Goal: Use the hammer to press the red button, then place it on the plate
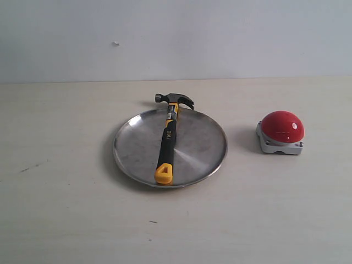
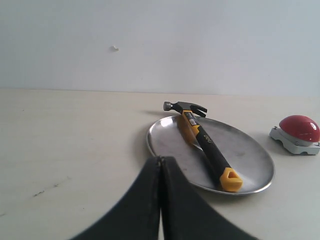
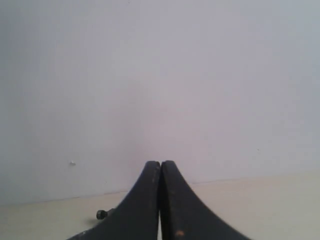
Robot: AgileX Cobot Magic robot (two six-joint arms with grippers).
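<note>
Fingers (image 2: 145,200) of the left gripper (image 2: 160,161) are pressing flat together, gripping nothing; the gripper is pointing level across the table (image 1: 66,209) toward the plate (image 2: 250,155), well short of its rim. Right gripper (image 3: 160,164): fingers (image 3: 175,205) likewise meeting tip to tip, carrying nothing, aiming mostly at the pale wall (image 3: 160,75).

Hammer (image 1: 166,140), one: lying across the plate, steel head overhanging the far rim, yellow end resting on the near rim. White lettering is showing on the black handle, too small to read.

Plate, one: sitting on the table, bearing only the hammer.

Button (image 1: 282,126), one: sitting to the right of the plate, apart from it, red dome facing up on a grey base.

Grippers, two.
</note>
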